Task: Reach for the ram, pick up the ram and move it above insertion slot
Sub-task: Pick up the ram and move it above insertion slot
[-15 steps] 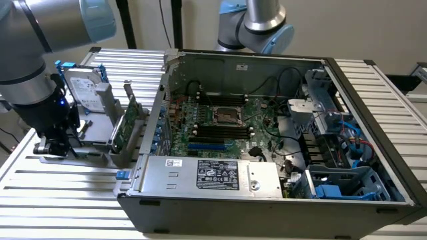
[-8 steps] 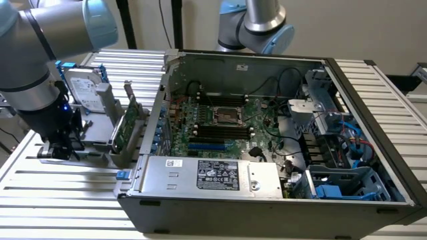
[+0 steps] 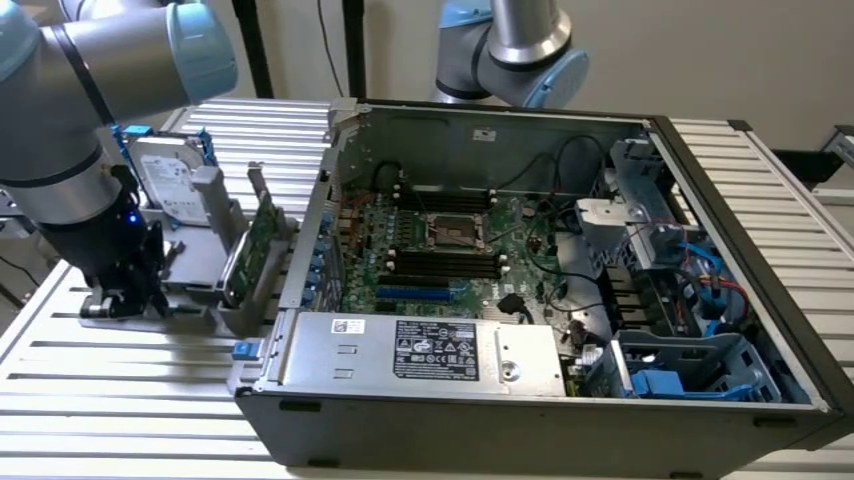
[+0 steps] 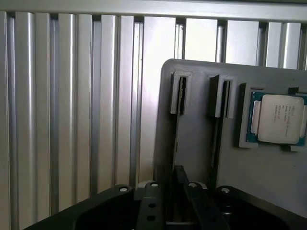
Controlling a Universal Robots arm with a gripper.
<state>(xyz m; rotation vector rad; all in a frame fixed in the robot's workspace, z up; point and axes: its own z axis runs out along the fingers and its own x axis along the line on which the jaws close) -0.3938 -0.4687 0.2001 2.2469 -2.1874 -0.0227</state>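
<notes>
The ram (image 4: pixel 181 96) shows edge-on as a thin dark stick standing in a narrow slot of the grey holder (image 4: pixel 201 139). It runs straight back toward my gripper (image 4: pixel 171 175), which is lowered right over its near end. In the exterior view my gripper (image 3: pixel 123 300) is down on the holder tray (image 3: pixel 187 285), at the exterior view's left of the open computer case (image 3: pixel 534 400). The black insertion slots (image 3: pixel 447 262) lie on the motherboard inside the case, well away from the gripper.
A silver hard drive (image 3: pixel 171 180) and a green expansion card (image 3: pixel 254 240) stand upright in the holder beside my arm. A processor chip (image 4: pixel 278 120) lies in the holder. The case wall (image 3: pixel 310 250) separates holder and motherboard. Part of another arm shows behind the case.
</notes>
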